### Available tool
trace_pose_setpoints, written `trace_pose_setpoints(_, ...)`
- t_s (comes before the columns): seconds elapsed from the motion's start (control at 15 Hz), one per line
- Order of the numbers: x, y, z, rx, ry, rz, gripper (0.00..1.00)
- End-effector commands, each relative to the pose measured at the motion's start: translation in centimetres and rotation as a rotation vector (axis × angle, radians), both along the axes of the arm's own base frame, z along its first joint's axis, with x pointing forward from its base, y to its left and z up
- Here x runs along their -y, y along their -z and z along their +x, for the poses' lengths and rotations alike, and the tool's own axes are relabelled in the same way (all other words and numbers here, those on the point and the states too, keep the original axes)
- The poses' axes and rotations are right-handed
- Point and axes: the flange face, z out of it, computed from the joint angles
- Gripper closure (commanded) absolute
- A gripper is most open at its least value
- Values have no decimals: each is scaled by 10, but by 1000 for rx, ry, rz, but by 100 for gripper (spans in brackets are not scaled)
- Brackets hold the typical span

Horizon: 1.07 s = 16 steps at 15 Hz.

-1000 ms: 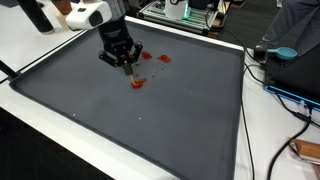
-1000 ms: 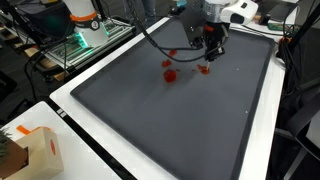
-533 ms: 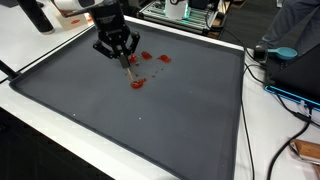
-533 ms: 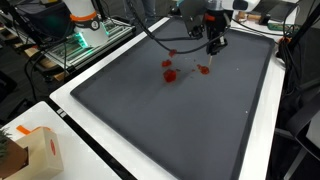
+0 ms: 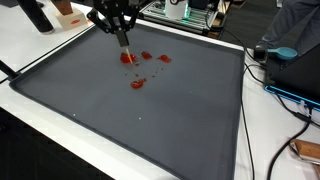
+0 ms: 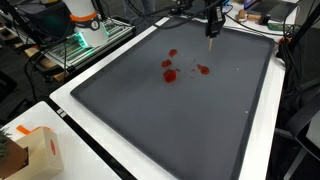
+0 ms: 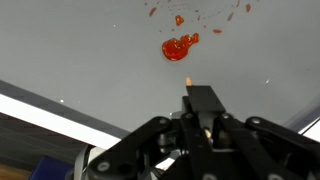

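Your gripper (image 7: 198,106) is clamped on the top end of a thin stick (image 7: 187,82), which hangs over the red smears (image 5: 129,58) near the far edge of the mat (image 5: 175,110). The stick looks light, stiff and apt to pivot, so grip it high and squarely.

Two exterior cameras look obliquely down, from different sides and at middle distance, across the dark mat (image 5: 150,120), while the wrist camera looks down at close range past the gripper (image 7: 192,100); all three views share the red smears (image 6: 169,73).
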Motion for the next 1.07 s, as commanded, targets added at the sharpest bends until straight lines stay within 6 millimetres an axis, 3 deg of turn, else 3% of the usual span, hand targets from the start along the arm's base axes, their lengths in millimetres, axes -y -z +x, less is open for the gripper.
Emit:
trace_pose_setpoints(0.0,5,-18,-25,-24,69,18,97)
trace_pose_setpoints(0.67,8,-36,-46,-20,138,10,97)
trace_pose_setpoints(0.73,7,-34,-33,-9,119,2,97)
trace_pose_setpoints(0.8,7,-35,-33,-8,119,1,87)
trace_pose_setpoints(1.0,6,-36,-32,-6,118,1,87)
